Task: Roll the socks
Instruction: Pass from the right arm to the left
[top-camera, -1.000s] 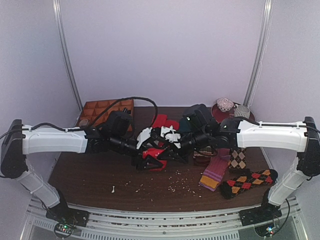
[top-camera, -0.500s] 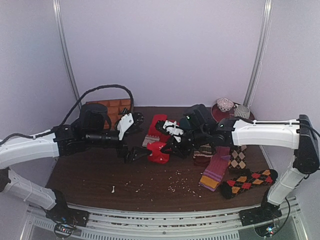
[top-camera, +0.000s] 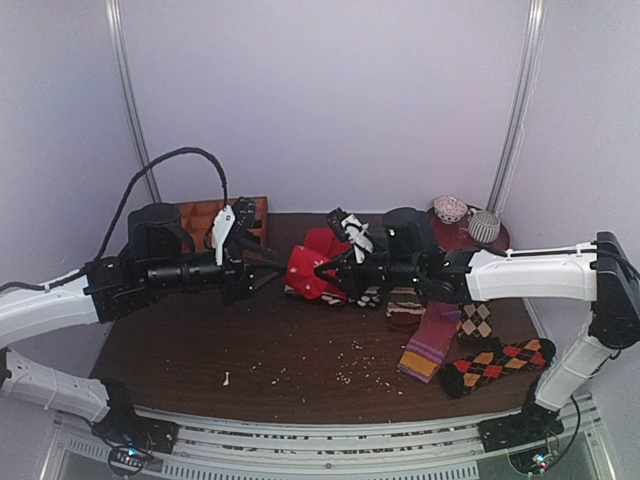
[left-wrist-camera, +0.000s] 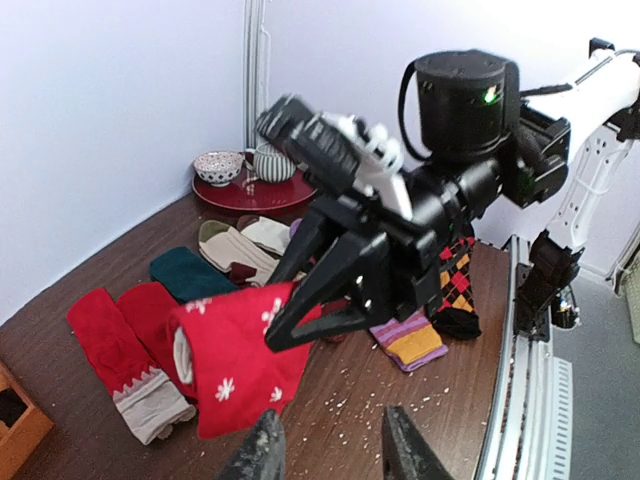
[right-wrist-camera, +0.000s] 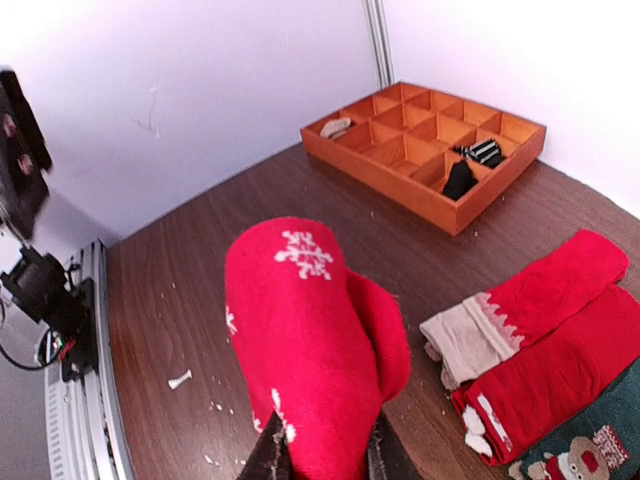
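Socks (top-camera: 303, 270): up they go! Half a second back we saw them down at the table; now the red snowflake bundle hangs clear above it, mid-table between the arms.
Right gripper (right-wrist-camera: 325, 455): fingers clamped on the socks, carrying them.
Left gripper (left-wrist-camera: 325, 455): fingers apart, empty, drawn back left, just short of the bundle.
Open room: bare table (top-camera: 190, 350) below and in front, only crumbs (top-camera: 350, 375).
Edges: orange tray (top-camera: 200, 212) back-left; purple sock (top-camera: 430, 345) crowds the right.

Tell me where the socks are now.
In the top view, the socks hang mid-table, clamped in the right gripper, just right of the open left gripper.
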